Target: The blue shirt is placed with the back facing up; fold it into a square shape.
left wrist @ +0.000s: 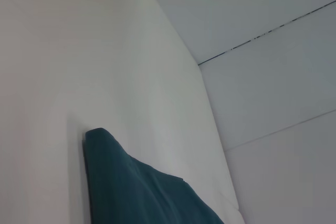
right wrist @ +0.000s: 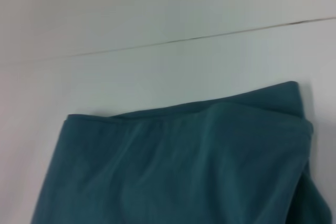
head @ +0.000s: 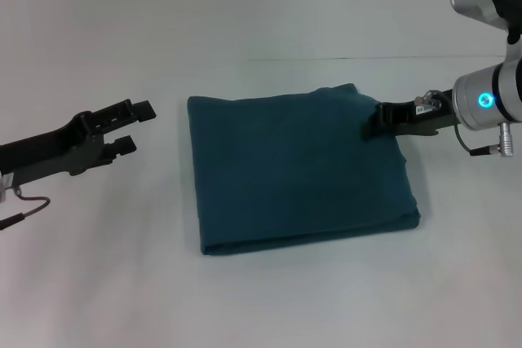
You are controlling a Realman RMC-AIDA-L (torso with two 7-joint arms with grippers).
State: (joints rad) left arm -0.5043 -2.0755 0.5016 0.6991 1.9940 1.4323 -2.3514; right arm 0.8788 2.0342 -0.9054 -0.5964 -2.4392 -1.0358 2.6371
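Blue shirt (head: 298, 170) lies folded into a rough square at the middle of the frame on the white bench (head: 261, 299), plain side up, with layered edges showing along its lower and right sides. Right gripper (head: 375, 122) sits at the shirt's upper right corner, touching the cloth; its fingers are nearly together. Left gripper (head: 135, 127) hangs at the left of the frame, clear of the shirt, its fingers (head: 143, 109) apart and holding nothing.
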